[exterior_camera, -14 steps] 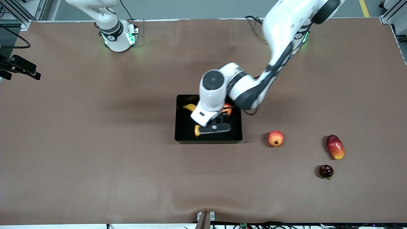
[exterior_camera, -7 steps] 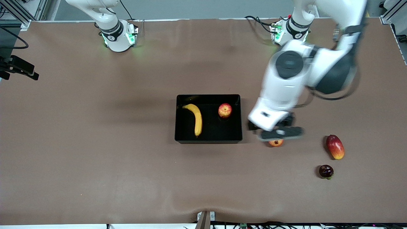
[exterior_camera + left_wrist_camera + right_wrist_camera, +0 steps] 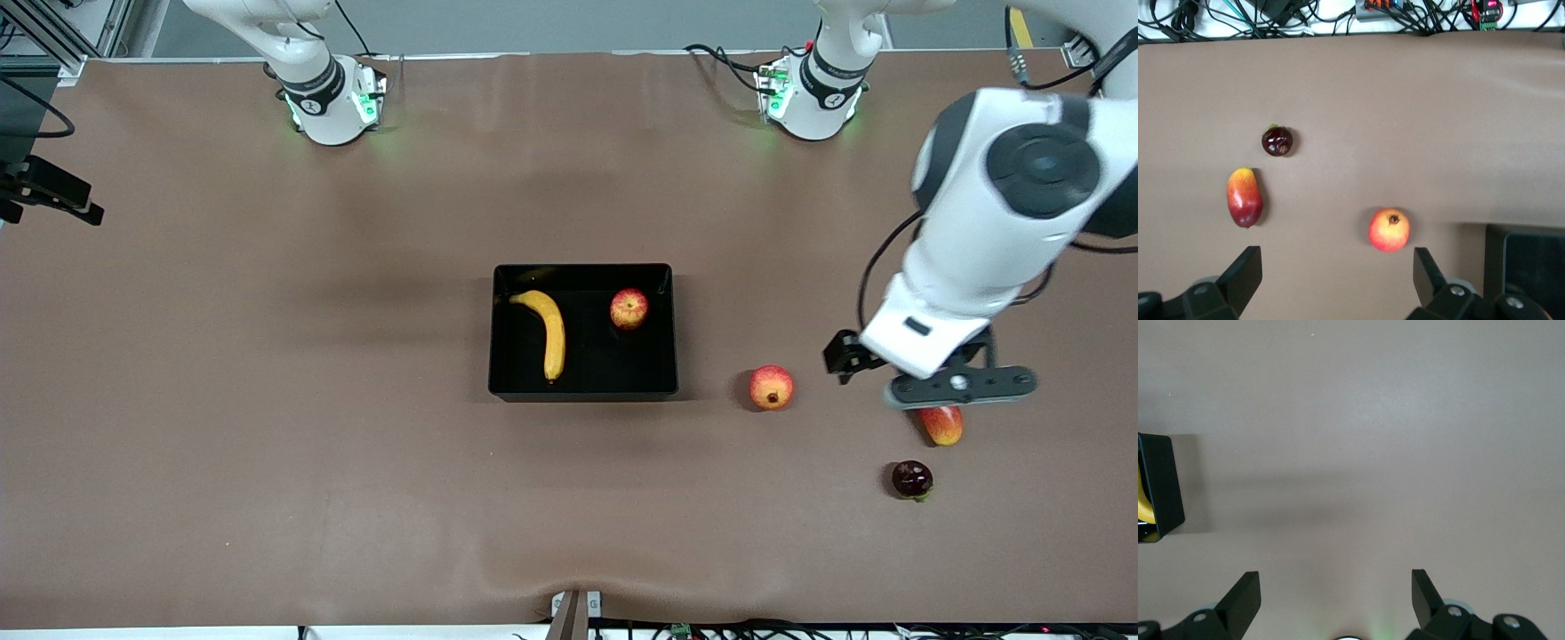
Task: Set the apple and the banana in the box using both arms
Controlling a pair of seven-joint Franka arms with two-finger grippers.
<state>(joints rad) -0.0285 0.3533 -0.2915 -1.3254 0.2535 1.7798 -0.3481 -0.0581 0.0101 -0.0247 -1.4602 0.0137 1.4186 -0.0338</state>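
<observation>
Black box, shallow glossy tray with low walls, sits mid-table on the brown table cover. Banana lies inside it, long, curved, bright yellow with darker tips, on the side toward the right arm's end. Apple is also inside, small, round, red with pale yellow streaks and a yellowish stem dimple facing up, toward the left arm's end, apart from the banana. Left gripper is up in the air over the table toward the left arm's end, partly over the oval red-yellow mango-like fruit; fingers spread wide, nothing held. Round red-orange pomegranate-like fruit rests on the table just outside the box, between the box and the oval fruit. Dark purple mangosteen-like fruit lies nearer the front camera than the oval fruit. In the left wrist view a corner of the box shows at the edge. Right gripper is at the left edge of the front view; its wrist view shows it over bare table cover near the box's corner, fingers wide apart, empty, arm waiting.
</observation>
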